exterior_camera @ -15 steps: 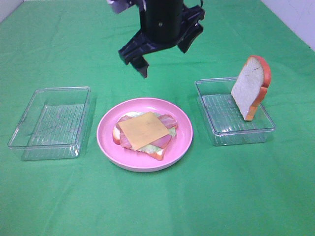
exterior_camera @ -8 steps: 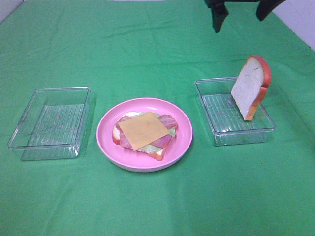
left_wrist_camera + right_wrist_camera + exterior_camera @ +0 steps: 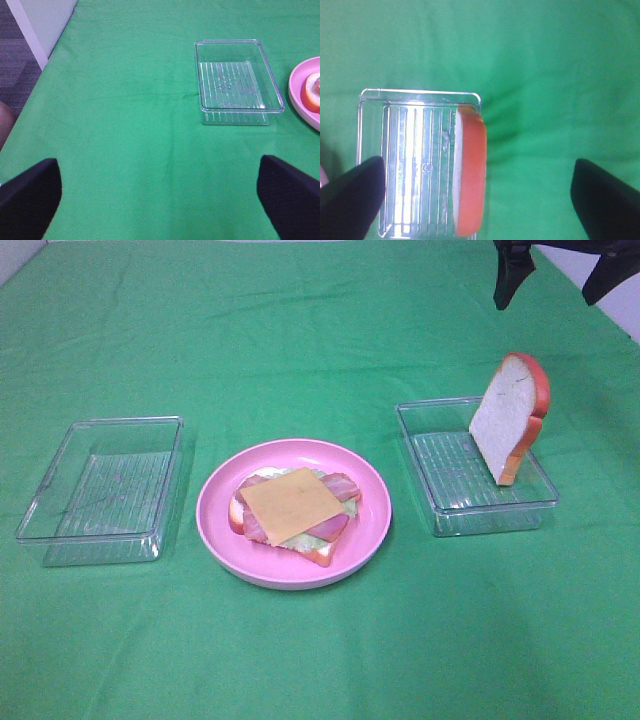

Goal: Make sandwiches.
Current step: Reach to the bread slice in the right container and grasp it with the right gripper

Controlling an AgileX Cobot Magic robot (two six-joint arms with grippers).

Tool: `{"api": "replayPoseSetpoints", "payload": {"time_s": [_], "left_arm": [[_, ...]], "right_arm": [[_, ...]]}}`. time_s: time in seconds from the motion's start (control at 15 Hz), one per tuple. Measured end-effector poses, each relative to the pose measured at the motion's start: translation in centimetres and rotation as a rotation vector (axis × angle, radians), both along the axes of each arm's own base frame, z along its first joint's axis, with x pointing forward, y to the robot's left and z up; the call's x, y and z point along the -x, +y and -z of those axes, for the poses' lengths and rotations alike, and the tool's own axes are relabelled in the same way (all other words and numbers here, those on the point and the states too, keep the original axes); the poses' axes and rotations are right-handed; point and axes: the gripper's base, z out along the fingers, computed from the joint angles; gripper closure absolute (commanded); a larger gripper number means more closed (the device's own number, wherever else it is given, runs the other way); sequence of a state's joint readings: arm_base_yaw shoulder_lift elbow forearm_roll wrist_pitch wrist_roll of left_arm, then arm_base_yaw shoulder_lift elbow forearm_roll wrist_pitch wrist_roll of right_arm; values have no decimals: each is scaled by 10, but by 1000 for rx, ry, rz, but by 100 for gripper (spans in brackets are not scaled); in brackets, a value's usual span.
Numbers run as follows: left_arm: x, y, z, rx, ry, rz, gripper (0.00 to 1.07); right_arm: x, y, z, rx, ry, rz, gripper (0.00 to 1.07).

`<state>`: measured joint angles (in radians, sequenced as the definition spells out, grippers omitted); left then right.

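The open-faced sandwich point(image 3: 292, 506) lies on the pink plate point(image 3: 213, 525): a bread slice, lettuce, bacon strips and a yellow cheese square on top. A second bread slice point(image 3: 508, 415) stands on edge in the right clear tray point(image 3: 452, 512), leaning on its far right wall. My right gripper point(image 3: 547, 298) hangs open and empty high above the table behind that tray. In the right wrist view the bread slice point(image 3: 470, 176) sits between the spread fingertips point(image 3: 353, 200). My left gripper point(image 3: 160, 200) is open over bare cloth, short of the left tray point(image 3: 237, 75).
An empty clear tray point(image 3: 100, 485) sits left of the plate. The left wrist view catches the plate's rim point(image 3: 299, 95) at its edge. A green cloth covers the table; its left edge and the floor point(image 3: 20, 60) show in the left wrist view.
My right gripper has swung from above the plate's far side over to the far right, behind the right tray, staying open. The food and trays have not moved.
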<state>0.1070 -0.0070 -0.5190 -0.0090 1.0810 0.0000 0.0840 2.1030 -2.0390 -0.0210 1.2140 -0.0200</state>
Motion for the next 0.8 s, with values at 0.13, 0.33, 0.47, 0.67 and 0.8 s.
{"api": "replayPoseSetpoints", "payload": {"time_s": [0.13,0.33,0.47,0.67,0.8], "left_arm": [[0,0,0,0,0,0,6],[0,0,0,0,0,0,6],[0,0,0,0,0,0,6],[0,0,0,0,0,0,6],[0,0,0,0,0,0,6]], "right_arm": [[0,0,30,-11,89,-5,11],[0,4,84,-40,242,-8,13],[0,5,92,-44,263,-7,21],[-1,5,94,-47,266,-7,36],[-1,6,97,-55,274,-6,67]]}}
